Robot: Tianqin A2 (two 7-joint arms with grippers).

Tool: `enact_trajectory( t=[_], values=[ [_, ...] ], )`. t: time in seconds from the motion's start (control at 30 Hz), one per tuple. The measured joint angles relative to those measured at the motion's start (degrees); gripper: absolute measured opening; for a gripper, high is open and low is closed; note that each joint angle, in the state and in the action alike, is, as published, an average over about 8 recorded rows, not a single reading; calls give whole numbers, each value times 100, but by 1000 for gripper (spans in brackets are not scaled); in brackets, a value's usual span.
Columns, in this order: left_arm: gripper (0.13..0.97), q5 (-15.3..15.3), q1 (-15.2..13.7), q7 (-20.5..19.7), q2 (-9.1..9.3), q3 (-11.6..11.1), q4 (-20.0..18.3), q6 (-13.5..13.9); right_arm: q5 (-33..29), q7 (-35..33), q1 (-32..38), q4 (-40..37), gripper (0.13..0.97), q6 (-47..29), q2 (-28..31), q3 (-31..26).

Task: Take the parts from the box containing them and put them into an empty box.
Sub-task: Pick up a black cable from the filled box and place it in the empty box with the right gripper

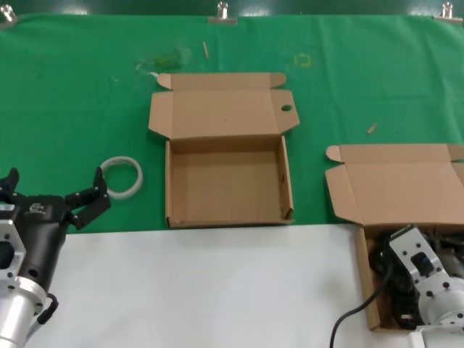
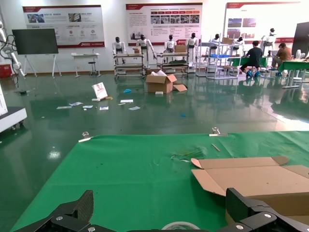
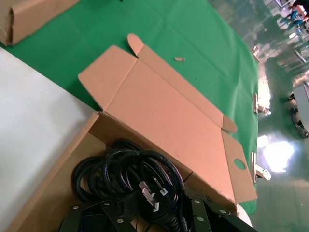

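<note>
Empty box (image 1: 228, 177) sitting open at table (image 1: 188, 290) centre, nothing inside. Cable box (image 3: 159, 121) lying at right, black cables (image 3: 125, 169) coiled within. Right gripper (image 3: 149, 217) reaching down into it, fingers closed on cables. Left gripper (image 1: 54, 196) hovering open beside white ring (image 1: 122, 177).

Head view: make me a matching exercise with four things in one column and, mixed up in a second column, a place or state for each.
Things:
1. ring
2. middle box
3. right box
4. left gripper

Places or states:
A. holds black cables
B. nothing inside
C. lies on the green cloth, beside the left gripper
D. open, low at the left of the view

Pairs: 1-C, 2-B, 3-A, 4-D.
</note>
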Motion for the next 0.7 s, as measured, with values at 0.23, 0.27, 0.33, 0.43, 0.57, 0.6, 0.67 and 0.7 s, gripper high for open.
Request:
enact_trajectory(
  t=[0.23,0.27,0.33,0.43,0.57,0.6,0.67,0.7],
  values=[
    [965,0,0,0,0,0,0,0,-163,147,-106,436,258,234,0,-281],
    [965,0,0,0,0,0,0,0,-192,174,-114,495,258,262,0,-325],
    [965,0,0,0,0,0,0,0,-256,233,-117,614,258,307,0,-427],
    [965,0,0,0,0,0,0,0,-363,346,-77,777,258,339,0,-627],
    [965,0,0,0,0,0,0,0,-511,562,82,824,256,262,1,-991],
    [965,0,0,0,0,0,0,0,-541,626,135,790,256,224,1,-1088],
    [965,0,0,0,0,0,0,0,-588,765,255,661,255,123,1,-1287],
    [965,0,0,0,0,0,0,0,-606,837,320,572,254,67,2,-1388]
  ],
)
